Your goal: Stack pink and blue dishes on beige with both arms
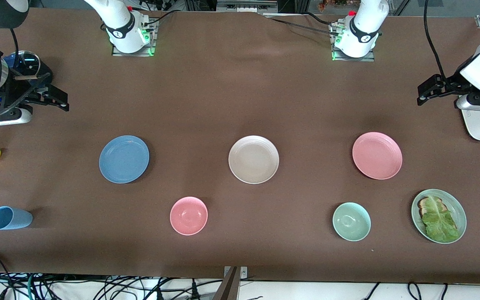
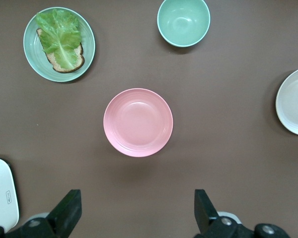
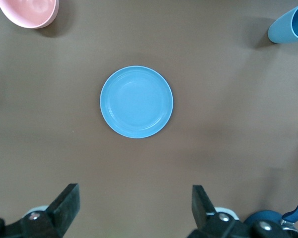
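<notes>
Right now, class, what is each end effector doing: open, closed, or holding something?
Left end effector: open, holding nothing, above the pink plate.
Right end effector: open, holding nothing, above the blue plate.

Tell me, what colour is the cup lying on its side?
Light blue cup; the front view shows it best.

A robotics lab, by the look of it: two white arms bolted on metal base plates at the frame's top edge, a brown-covered table set with test dishes, and loose cables tangled along the bottom edge.
</notes>
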### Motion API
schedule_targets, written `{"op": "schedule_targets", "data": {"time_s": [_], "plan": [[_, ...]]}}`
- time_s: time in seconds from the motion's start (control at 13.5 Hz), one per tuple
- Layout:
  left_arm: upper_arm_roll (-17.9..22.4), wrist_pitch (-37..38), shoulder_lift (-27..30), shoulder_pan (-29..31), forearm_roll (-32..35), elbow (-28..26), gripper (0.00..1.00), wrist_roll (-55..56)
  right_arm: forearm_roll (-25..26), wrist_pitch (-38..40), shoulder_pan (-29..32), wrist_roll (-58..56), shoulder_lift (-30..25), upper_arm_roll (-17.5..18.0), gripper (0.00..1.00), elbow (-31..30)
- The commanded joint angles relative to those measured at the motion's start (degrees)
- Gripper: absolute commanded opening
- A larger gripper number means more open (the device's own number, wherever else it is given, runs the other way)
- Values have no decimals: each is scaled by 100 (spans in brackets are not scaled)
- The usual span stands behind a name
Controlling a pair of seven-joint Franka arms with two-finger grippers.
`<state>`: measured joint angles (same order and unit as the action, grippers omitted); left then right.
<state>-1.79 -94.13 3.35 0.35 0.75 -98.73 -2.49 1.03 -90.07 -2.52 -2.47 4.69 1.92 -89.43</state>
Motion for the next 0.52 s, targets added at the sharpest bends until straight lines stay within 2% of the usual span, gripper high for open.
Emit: {"op": "schedule_targets", "data": {"time_s": [0.0, 0.22, 0.44], "plan": [[-32, -52, -115, 0, 163, -6, 100, 11, -42, 60, 6, 54, 32, -7, 100, 110], [-14, -113, -378, 70, 171, 3, 100, 3, -42, 60, 6, 45, 32, -7, 100, 110], [12, -315, -957, 140, 276, 3, 100, 11, -42, 51, 6, 54, 32, -7, 100, 110]]}}
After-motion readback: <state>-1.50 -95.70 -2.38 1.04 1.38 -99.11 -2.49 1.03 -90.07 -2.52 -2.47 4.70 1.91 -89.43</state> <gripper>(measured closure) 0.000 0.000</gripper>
